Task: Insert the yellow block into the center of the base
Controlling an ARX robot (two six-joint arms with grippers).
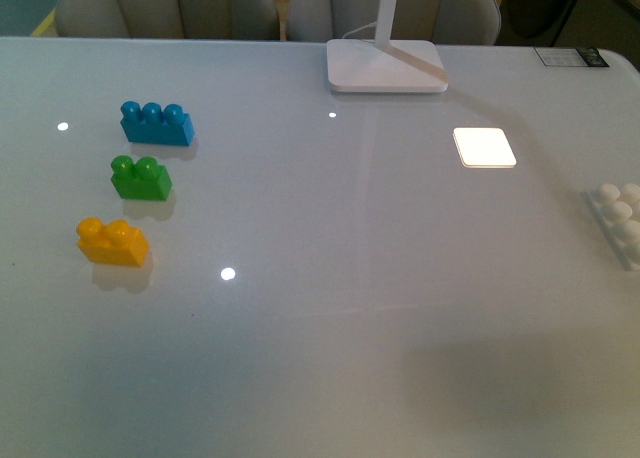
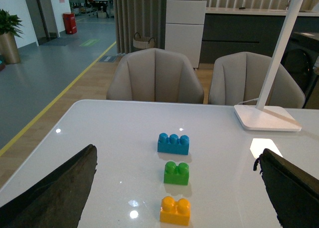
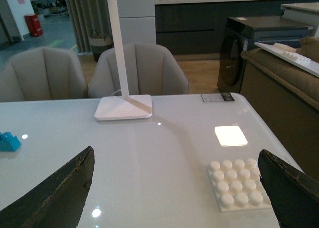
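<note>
The yellow block (image 1: 113,242) lies on the white table at the near left, nearest of a row of three bricks. In the left wrist view the yellow block (image 2: 175,210) sits between and ahead of my open left gripper (image 2: 177,188), whose dark fingers (image 2: 55,193) stand wide apart with nothing held. The white studded base (image 1: 618,221) lies at the table's right edge, partly cut off in the front view. In the right wrist view the base (image 3: 238,185) rests just inside one finger of my open, empty right gripper (image 3: 177,190). Neither arm shows in the front view.
A green brick (image 1: 140,178) and a blue brick (image 1: 156,123) lie behind the yellow one. A white lamp foot (image 1: 386,65) stands at the table's far middle, with a bright light patch (image 1: 484,147) on the tabletop. Chairs stand beyond the far edge.
</note>
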